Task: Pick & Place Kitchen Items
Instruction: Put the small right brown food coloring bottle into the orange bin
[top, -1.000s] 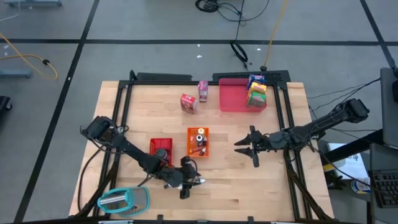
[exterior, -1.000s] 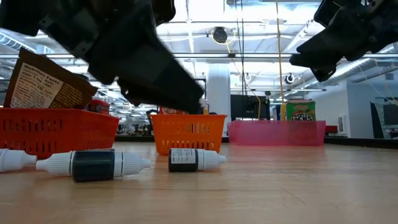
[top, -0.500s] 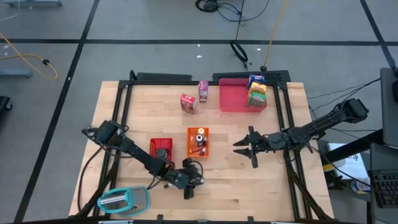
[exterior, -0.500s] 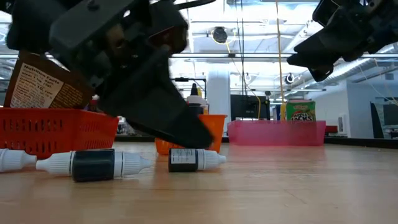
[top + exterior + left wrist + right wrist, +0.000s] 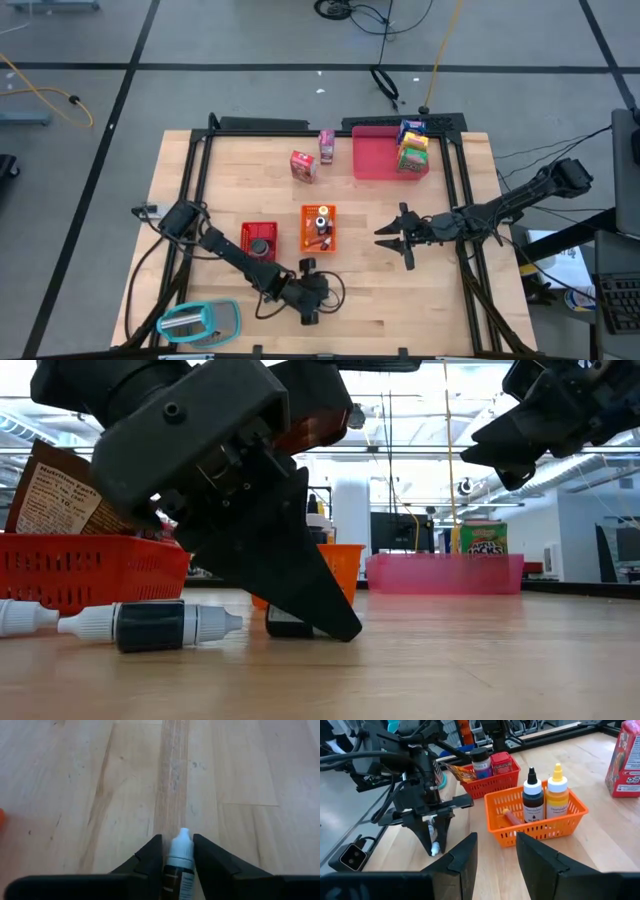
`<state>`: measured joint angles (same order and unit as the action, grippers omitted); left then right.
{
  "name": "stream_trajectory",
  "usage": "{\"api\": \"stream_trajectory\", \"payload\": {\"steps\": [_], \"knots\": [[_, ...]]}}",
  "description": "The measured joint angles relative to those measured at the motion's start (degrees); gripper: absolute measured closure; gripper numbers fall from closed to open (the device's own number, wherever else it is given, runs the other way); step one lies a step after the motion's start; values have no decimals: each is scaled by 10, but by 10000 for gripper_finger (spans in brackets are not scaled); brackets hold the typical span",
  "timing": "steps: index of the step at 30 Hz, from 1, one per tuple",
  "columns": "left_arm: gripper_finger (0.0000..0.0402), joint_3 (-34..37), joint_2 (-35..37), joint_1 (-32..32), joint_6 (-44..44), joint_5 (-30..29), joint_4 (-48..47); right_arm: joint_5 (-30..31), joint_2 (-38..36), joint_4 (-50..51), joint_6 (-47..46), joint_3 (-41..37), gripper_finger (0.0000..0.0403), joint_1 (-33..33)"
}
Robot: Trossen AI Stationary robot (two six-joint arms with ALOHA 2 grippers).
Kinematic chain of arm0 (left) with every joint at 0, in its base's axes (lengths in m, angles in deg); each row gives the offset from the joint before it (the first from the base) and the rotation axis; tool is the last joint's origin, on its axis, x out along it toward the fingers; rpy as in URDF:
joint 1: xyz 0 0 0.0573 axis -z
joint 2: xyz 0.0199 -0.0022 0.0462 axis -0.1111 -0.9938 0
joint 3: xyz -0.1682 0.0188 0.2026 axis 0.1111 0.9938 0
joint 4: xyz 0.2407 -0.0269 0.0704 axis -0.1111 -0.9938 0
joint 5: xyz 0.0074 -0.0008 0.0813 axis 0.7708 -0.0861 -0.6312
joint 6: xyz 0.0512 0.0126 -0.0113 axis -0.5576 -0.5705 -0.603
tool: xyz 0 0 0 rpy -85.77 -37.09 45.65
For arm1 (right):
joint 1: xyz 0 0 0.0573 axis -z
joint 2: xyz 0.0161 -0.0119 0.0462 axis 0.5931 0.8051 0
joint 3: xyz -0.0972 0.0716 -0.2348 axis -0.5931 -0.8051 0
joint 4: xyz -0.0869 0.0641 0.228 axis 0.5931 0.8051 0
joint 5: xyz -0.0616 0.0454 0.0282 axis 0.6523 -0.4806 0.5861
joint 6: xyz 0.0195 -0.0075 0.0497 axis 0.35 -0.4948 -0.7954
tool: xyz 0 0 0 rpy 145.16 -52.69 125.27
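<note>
- Your left gripper (image 5: pixel 177 862) is down at the near edge of the table, with a small dark bottle (image 5: pixel 179 865) lying on the wood between its two fingers (image 5: pixel 147 857); the white tip pokes out past them.
- The fingers sit close on either side of the bottle, but you cannot tell whether they press it yet.
- In the low view a second small bottle (image 5: pixel 150 625) lies on its side just beside that gripper, not in it.
- Just beyond are the red bin (image 5: pixel 258 238) and the orange bin (image 5: pixel 319 227); two upright bottles (image 5: pixel 545 795) stand in the orange one.
- Your right gripper (image 5: pixel 398 238) hangs above the table past the orange bin, fingers (image 5: pixel 462 855) partly apart and holding nothing.
- Farthest off, a red carton (image 5: pixel 303 165) and a pink carton (image 5: pixel 326 145) stand on the wood beside the pink tray (image 5: pixel 375 160), which carries more cartons.
</note>
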<state>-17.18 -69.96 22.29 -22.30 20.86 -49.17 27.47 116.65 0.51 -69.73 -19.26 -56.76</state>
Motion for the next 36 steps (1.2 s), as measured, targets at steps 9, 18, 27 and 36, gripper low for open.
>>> {"api": "stream_trajectory", "payload": {"steps": [9, 18, 27, 36], "knots": [[353, 1, 6, 0, -8, 0, 5, 0, 0, 0, 0, 0, 273, 0], [340, 2, 88, 4, -14, -68, -71, 0, 0, 1, 0, 0, 273, 0], [353, 2, 174, 5, -73, -245, -120, -1, 0, 1, 0, 0, 273, 0], [330, 2, 204, -55, -44, -278, -190, -1, 0, 1, 0, -1, 273, 0]]}}
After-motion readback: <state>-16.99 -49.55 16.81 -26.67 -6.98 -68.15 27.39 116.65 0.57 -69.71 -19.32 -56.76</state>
